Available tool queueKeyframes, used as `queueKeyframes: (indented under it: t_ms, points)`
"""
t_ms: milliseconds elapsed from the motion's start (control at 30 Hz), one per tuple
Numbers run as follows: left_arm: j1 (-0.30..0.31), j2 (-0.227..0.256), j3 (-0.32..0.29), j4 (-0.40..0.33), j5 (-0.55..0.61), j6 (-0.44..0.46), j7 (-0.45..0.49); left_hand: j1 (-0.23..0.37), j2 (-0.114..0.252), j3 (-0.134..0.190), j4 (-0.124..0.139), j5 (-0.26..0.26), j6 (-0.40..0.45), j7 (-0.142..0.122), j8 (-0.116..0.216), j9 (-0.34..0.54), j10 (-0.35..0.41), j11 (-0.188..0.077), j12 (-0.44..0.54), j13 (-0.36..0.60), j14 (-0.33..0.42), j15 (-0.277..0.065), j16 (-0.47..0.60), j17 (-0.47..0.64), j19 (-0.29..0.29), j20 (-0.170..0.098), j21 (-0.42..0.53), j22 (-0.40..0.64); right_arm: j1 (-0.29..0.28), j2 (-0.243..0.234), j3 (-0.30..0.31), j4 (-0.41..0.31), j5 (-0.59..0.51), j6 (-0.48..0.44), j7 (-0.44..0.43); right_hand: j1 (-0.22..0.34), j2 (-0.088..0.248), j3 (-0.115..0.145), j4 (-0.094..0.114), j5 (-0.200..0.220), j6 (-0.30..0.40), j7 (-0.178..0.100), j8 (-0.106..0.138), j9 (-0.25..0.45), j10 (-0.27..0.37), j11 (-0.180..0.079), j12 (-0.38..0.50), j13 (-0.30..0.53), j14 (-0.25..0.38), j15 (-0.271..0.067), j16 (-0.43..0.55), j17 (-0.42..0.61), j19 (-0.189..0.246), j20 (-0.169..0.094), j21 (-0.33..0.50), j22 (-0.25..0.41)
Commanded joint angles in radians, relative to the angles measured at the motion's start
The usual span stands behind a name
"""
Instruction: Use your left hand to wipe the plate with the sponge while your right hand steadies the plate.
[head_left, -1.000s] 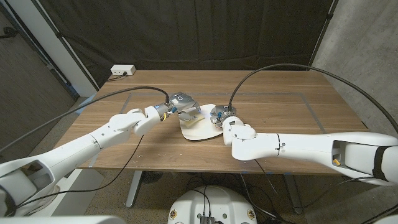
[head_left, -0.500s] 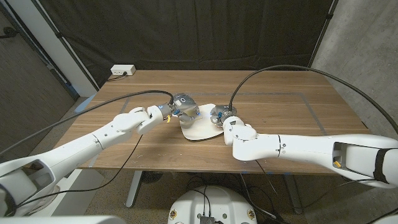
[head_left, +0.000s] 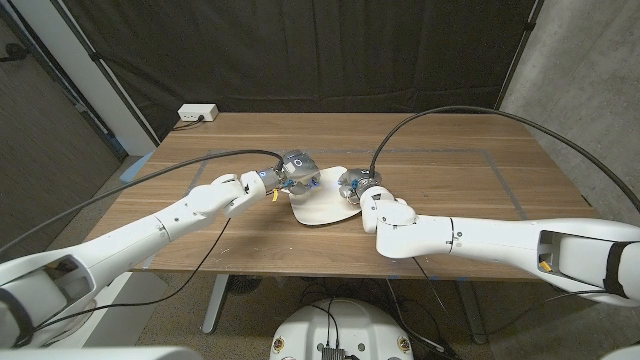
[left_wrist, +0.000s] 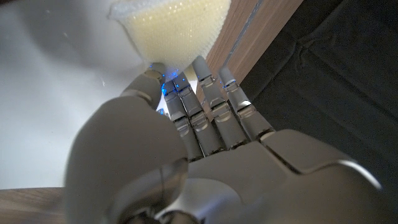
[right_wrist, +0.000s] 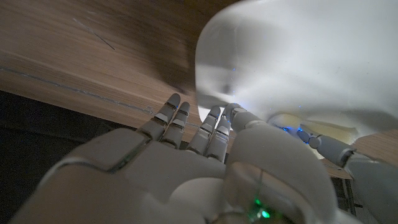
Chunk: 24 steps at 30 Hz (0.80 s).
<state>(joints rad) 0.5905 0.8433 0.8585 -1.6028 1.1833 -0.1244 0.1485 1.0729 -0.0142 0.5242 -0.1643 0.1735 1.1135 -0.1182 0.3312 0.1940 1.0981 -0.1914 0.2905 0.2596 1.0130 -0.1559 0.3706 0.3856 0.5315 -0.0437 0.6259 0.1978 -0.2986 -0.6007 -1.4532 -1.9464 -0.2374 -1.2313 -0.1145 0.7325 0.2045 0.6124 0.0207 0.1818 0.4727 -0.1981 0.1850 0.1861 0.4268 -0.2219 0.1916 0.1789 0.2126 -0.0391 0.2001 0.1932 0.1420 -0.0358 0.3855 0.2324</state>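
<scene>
A white plate (head_left: 325, 206) lies on the wooden table (head_left: 450, 170) near its middle. My left hand (head_left: 296, 170) is over the plate's far left part and presses a pale yellow sponge (left_wrist: 174, 28) onto the white plate (left_wrist: 50, 93) with its fingertips. In the head view the hand mostly hides the sponge. My right hand (head_left: 357, 186) is at the plate's right rim. In the right wrist view its thumb lies on the plate (right_wrist: 298, 56) while its fingers (right_wrist: 186, 127) reach to the rim's underside. The left hand's fingers (right_wrist: 339, 149) also show there.
A white power strip (head_left: 197, 113) sits at the table's back left corner. Black cables (head_left: 440, 110) arc over the table to both wrists. Thin tape lines (head_left: 500, 175) mark a rectangle on the wood.
My left hand and forearm have shifted a little to the right over the plate, and the sponge, visible a second ago, is now under the hand. The right hand and plate have stayed put.
</scene>
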Motion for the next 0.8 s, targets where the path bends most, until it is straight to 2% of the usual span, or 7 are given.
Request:
queueKeyframes:
  t_ms: [33,167,333,467,700,800]
  points:
    - [-0.025,-0.017,0.024,0.071,-0.073,-0.105,0.071,0.048,0.021,-0.011,-0.001,-0.002,0.057,0.022,0.023,0.009,0.025,0.002,0.016,0.022,0.025,-0.086,0.015,0.023,-0.001,-0.009,0.013,0.005,-0.005,-0.009,0.005,0.003,-0.029,0.008,0.028,0.003,-0.003,-0.004,-0.001,-0.001,-0.002,-0.001,0.000,0.003,0.001,0.007,0.004,0.002,0.001,-0.112,0.004,0.001,-0.007,0.001,0.004,0.001]
    - [-0.030,-0.021,0.026,0.097,-0.137,-0.183,0.100,0.054,0.020,-0.014,0.000,-0.002,0.061,0.022,0.025,0.008,0.028,0.002,0.018,0.027,0.032,-0.086,0.017,0.027,0.004,-0.015,0.017,0.006,-0.008,-0.011,0.008,0.004,-0.039,0.013,0.036,0.003,-0.003,-0.006,-0.001,-0.001,-0.001,-0.001,0.001,0.003,0.001,0.007,0.004,0.002,0.000,-0.111,0.004,0.001,-0.007,0.002,0.005,0.001]
    - [-0.032,-0.032,0.019,0.129,-0.248,-0.279,0.080,0.062,0.018,-0.019,0.003,-0.001,0.065,0.019,0.026,0.007,0.036,0.002,0.021,0.032,0.034,-0.085,0.015,0.029,0.004,-0.017,0.021,0.006,-0.011,-0.013,0.010,0.007,-0.053,0.021,0.045,0.003,-0.003,-0.006,-0.001,-0.001,0.000,-0.002,0.002,0.003,0.002,0.007,0.005,0.002,0.001,-0.111,0.004,0.001,-0.008,0.002,0.005,0.001]
    - [-0.028,-0.031,0.007,0.129,-0.326,-0.337,0.030,0.063,0.018,-0.020,0.005,-0.001,0.064,0.018,0.026,0.006,0.037,0.002,0.019,0.031,0.033,-0.085,0.012,0.029,0.006,-0.017,0.023,0.006,-0.013,-0.010,0.012,0.016,-0.061,0.029,0.055,0.004,-0.003,-0.008,-0.001,-0.001,0.000,-0.002,0.002,0.003,0.003,0.007,0.005,0.002,0.000,-0.111,0.004,0.001,-0.009,0.002,0.006,0.001]
    - [-0.023,-0.017,-0.015,0.097,-0.429,-0.405,-0.114,0.068,0.020,-0.022,0.009,0.000,0.062,0.023,0.024,0.005,0.036,0.003,0.014,0.030,0.031,-0.084,0.005,0.027,0.003,-0.016,0.026,0.006,-0.019,-0.004,0.018,0.025,-0.081,0.034,0.067,0.004,-0.003,-0.010,0.000,-0.001,0.000,-0.003,0.003,0.003,0.003,0.007,0.005,0.002,0.001,-0.111,0.004,0.001,-0.009,0.002,0.007,0.000]
    - [-0.027,-0.016,-0.022,0.107,-0.490,-0.461,-0.171,0.071,0.021,-0.023,0.011,0.000,0.054,0.021,0.020,0.004,0.033,0.004,0.010,0.030,0.028,-0.085,-0.001,0.026,-0.003,-0.014,0.026,0.006,-0.019,-0.003,0.019,0.027,-0.087,0.035,0.074,0.004,-0.003,-0.011,0.000,-0.001,-0.001,-0.003,0.002,0.003,0.002,0.007,0.005,0.002,0.000,-0.111,0.004,0.001,-0.009,0.002,0.007,0.000]
